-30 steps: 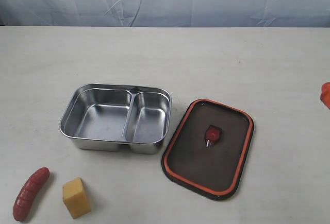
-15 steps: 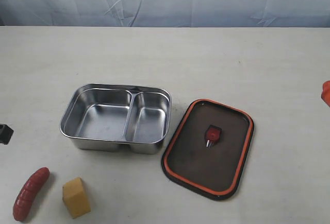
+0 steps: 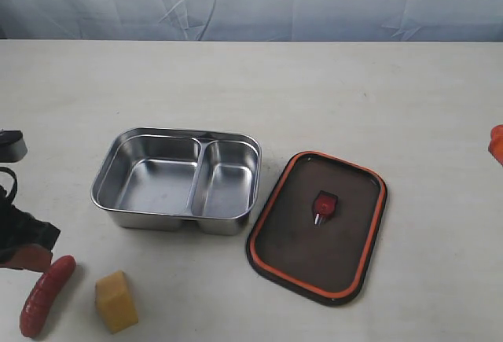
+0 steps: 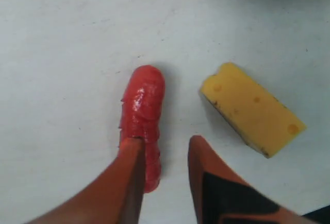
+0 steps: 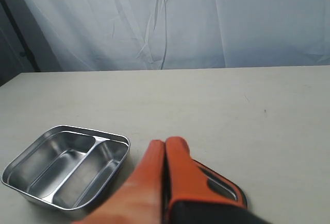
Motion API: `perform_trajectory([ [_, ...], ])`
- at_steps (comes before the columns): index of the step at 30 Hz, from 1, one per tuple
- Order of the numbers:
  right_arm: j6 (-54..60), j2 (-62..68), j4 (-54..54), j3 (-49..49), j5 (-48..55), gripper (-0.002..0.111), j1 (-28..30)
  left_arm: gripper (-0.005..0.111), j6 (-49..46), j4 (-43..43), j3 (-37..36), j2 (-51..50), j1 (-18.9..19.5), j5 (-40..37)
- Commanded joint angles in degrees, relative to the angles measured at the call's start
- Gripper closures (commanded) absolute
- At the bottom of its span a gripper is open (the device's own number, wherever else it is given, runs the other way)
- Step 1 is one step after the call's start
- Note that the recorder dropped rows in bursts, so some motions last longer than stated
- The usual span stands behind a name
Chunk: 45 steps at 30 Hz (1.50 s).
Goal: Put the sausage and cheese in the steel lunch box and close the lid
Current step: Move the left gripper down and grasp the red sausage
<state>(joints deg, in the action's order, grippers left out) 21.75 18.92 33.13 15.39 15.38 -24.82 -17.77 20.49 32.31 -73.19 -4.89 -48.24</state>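
Sausage (image 3: 47,295) and cheese (image 3: 116,302) lie outside the open steel lunch box (image 3: 157,218).

Pale table (image 3: 354,82), open steel lunch box (image 3: 157,218), upturned lid (image 3: 350,236) just beside it, sausage (image 3: 45,296), cheese (image 3: 116,303)

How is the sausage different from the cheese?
The sausage is red, long and ridged; the cheese is yellow and blocky. The sausage lies right by the left tool; the cheese sits farther off. Both rest on the table, outside the steel lunch box.
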Motion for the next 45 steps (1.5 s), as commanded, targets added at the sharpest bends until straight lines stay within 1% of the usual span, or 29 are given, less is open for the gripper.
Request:
perform_trajectory([
  [1,0.1,-0.2,-0.1,-0.2,-0.5,0.109,0.2,0.073,-2.9,-0.5,-0.3,-4.3,-0.4,2.2],
  [11,0.1,-0.2,-0.1,-0.2,-0.4,0.109,0.2,0.073,-2.4,-1.0,-0.3,-16.4,-0.4,3.4],
  [18,0.1,-0.2,-0.1,-0.2,-0.4,0.109,0.2,0.074,-1.7,-0.8,-0.3,-21.0,-0.4,4.8],
  [20,0.1,-0.2,-0.1,-0.2,-0.4,0.109,0.2,0.08,-1.6,-0.8,-0.3,-22.0,-0.4,4.8],
  [21,0.1,-0.2,-0.1,-0.2,-0.4,0.109,0.2,0.088,-1.5,-0.7,-0.3,-22.2,-0.4,4.4],
  [25,0.1,-0.2,-0.1,-0.2,-0.4,0.109,0.2,0.105,-1.2,-0.6,-0.3,-22.2,-0.4,3.1],
  [26,0.1,-0.2,-0.1,-0.2,-0.4,0.109,0.2,0.107,-0.9,-0.6,-0.2,-22.2,-0.4,2.8],
  [30,0.1,-0.2,0.0,-0.2,-0.4,0.109,0.2,0.107,-0.3,-0.6,-0.1,-22.2,-0.4,2.5],
  [35,0.1,-0.2,0.0,-0.2,-0.4,0.109,0.2,0.107,-0.2,-1.0,1.8,-21.8,-0.4,-0.7],
  [45,0.1,-0.2,0.0,-0.2,-0.4,0.109,0.2,0.107,1.2,-3.5,2.0,-18.3,-0.4,-0.9],
])
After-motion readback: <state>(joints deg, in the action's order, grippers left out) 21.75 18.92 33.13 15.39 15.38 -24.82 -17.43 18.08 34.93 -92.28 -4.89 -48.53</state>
